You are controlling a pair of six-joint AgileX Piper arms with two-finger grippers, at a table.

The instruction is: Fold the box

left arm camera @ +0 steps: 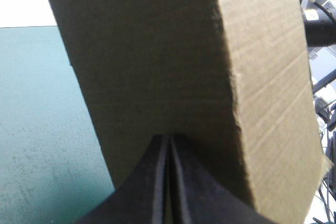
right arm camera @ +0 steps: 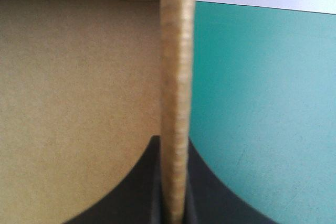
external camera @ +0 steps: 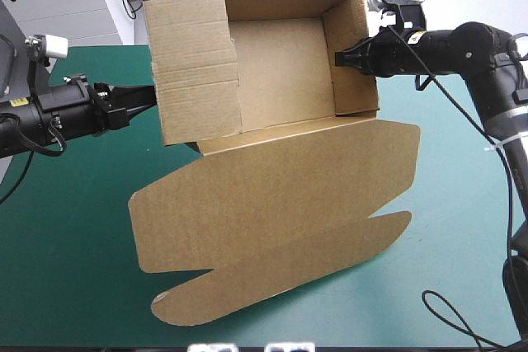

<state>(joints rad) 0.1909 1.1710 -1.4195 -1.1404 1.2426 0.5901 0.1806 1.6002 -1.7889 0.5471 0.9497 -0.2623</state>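
The box (external camera: 280, 63) is held up over the surface (external camera: 58, 245), tray open, lid (external camera: 272, 204) hanging down. Left tool (external camera: 149, 95) and right tool (external camera: 345, 57) each pinch a side wall, almost closed. The board looks light and stiff but probably flexes at creases, so grip near the folds.

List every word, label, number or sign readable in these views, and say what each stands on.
None: no text can be read in any view. The box is plain brown board without print or label, and the teal-green cover bears no marking.
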